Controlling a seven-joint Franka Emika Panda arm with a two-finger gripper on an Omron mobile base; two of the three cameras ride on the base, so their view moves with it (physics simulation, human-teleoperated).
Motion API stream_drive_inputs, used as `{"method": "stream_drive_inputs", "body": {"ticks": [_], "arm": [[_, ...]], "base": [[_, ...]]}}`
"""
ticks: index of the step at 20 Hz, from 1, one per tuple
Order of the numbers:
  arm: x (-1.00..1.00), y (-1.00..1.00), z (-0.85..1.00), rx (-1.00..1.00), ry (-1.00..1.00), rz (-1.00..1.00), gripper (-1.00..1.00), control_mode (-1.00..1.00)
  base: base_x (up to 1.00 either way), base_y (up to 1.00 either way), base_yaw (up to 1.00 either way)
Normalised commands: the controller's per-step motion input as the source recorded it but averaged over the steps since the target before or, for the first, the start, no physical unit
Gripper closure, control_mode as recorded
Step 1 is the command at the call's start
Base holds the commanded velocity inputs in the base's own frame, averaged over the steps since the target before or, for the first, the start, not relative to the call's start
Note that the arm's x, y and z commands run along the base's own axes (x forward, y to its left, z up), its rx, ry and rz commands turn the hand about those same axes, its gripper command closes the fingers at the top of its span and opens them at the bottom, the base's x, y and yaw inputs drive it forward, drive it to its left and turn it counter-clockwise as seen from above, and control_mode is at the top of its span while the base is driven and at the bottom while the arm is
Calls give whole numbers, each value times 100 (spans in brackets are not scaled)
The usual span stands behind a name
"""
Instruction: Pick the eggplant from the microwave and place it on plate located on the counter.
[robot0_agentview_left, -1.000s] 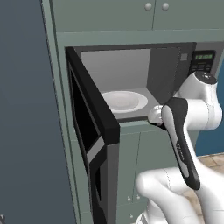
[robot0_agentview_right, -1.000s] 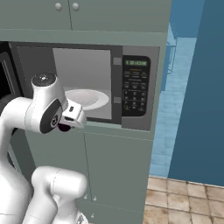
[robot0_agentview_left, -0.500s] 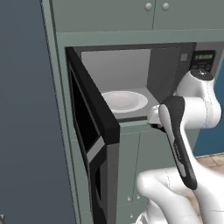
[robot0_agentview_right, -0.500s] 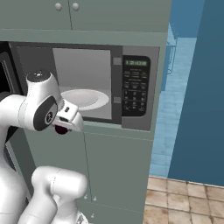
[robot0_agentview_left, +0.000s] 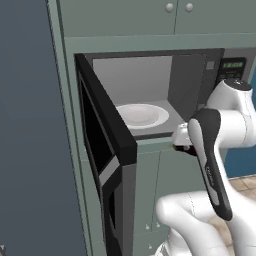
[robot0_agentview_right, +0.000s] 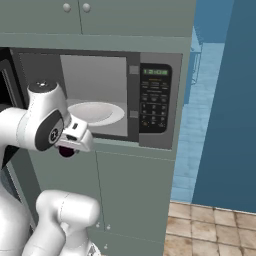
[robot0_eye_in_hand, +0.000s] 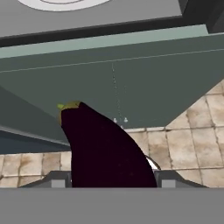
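- Left base view: showing the microwave (robot0_agentview_left: 150, 107) with its black door (robot0_agentview_left: 107, 165) swinging wide open to the left; sitting on the grey cavity floor, a white plate (robot0_agentview_left: 141, 115); hovering just outside the cavity's lower front edge, the gripper (robot0_agentview_left: 182, 145), mostly hidden behind the arm's dark forearm; jaw state not readable here.
- Right base view: showing the gripper (robot0_agentview_right: 67, 150) hanging below the microwave's (robot0_agentview_right: 155, 100) front sill, in front of the grey-green cabinet door (robot0_agentview_right: 130, 195); protruding beneath the white hand, the dark eggplant (robot0_agentview_right: 66, 151); keypad panel (robot0_agentview_right: 152, 102) standing to the right of the cavity, with the white plate (robot0_agentview_right: 95, 112) inside.
- Hand view: showing the jaws clamping on the eggplant (robot0_eye_in_hand: 105, 151), its greenish stem end pointing away from the hand toward the cabinet front; appearing below it, a tiled floor (robot0_eye_in_hand: 192, 144); appearing along the top edge, the microwave sill.
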Motion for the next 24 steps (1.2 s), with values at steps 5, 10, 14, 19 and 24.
{"method": "stream_drive_inputs", "body": {"ticks": [5, 10, 14, 19, 24], "arm": [[-14, 0, 0, 0, 0, 5, 100, -100], [-4, 0, 0, 0, 0, 0, 100, -100], [0, 0, 0, 0, 0, 0, 100, 100], [0, 0, 0, 0, 0, 0, 100, 100], [0, 0, 0, 0, 0, 0, 100, 100]], "base": [[0, 0, 0], [0, 0, 0], [-16, -6, 0], [-57, -75, 0], [-75, -98, 4]]}}
